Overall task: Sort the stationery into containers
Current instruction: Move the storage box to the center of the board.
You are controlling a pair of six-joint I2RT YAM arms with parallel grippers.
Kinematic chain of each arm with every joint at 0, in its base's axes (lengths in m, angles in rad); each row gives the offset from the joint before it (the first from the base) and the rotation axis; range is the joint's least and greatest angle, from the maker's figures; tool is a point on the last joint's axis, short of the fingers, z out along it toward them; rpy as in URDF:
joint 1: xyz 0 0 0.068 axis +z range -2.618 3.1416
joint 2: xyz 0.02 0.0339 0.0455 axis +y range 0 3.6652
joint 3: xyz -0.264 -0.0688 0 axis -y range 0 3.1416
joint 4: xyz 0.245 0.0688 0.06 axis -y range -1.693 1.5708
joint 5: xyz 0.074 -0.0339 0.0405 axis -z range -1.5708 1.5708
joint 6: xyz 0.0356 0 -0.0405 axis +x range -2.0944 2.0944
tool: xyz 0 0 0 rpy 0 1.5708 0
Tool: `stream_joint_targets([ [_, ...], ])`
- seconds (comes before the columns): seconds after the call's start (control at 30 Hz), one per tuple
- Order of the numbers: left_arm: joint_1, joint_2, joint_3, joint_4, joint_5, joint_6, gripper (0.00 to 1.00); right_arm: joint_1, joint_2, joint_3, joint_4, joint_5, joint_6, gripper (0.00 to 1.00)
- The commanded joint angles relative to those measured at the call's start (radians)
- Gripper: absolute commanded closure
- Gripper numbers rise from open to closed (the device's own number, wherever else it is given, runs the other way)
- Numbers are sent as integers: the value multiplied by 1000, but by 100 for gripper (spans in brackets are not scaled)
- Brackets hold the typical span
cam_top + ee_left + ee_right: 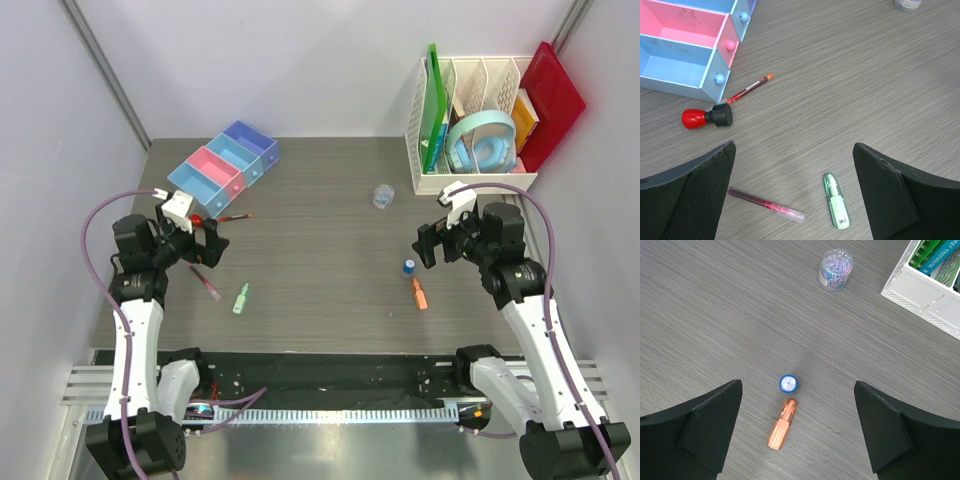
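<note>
The four joined bins (225, 160) stand at the back left and also show in the left wrist view (685, 50). My left gripper (195, 245) is open and empty above the table (794, 147). Below it lie a dark red pen (765, 204) and a light green marker (836, 201). A red ball-like piece with a black base (697, 118) and a thin red pen with an orange tip (747, 89) lie by the bins. My right gripper (430, 245) is open and empty (798, 390) over a blue-capped piece (789, 384) and an orange marker (782, 423). A clear round piece (835, 269) stands farther back.
A large white slotted rack (475, 120) with green and red boards and a light-blue ring stands at the back right; its corner shows in the right wrist view (925, 290). Grey walls close in the table at the back and sides.
</note>
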Motion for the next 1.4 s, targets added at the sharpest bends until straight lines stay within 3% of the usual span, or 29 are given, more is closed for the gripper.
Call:
stream_joint_targets([
  [0.0,6,14,-3,15,27,2,0,-1,8,7,38,9,4,0],
  [0.27,6,55,-4,105,-29,-62,0,-2,22,-6,64,56,-68,0],
  [0.43,-3,254,124,212,-118,-179,0,-2,48,-13,82,84,-70,0],
  [0.63,-60,571,369,259,-356,-375,4,-1,68,-14,86,87,-73,0],
  [0.8,-167,820,579,282,-549,-417,5,-1,74,-26,99,82,-82,0],
  [1.1,-265,1427,1257,-43,-729,-492,7,-1,63,-45,101,90,-93,0],
  [1.2,-277,1508,1412,-109,-767,-495,7,-1,45,-49,101,90,-93,0],
  [1.37,-297,1539,1431,-100,-779,-489,8,-1,37,-46,102,84,-91,0],
])
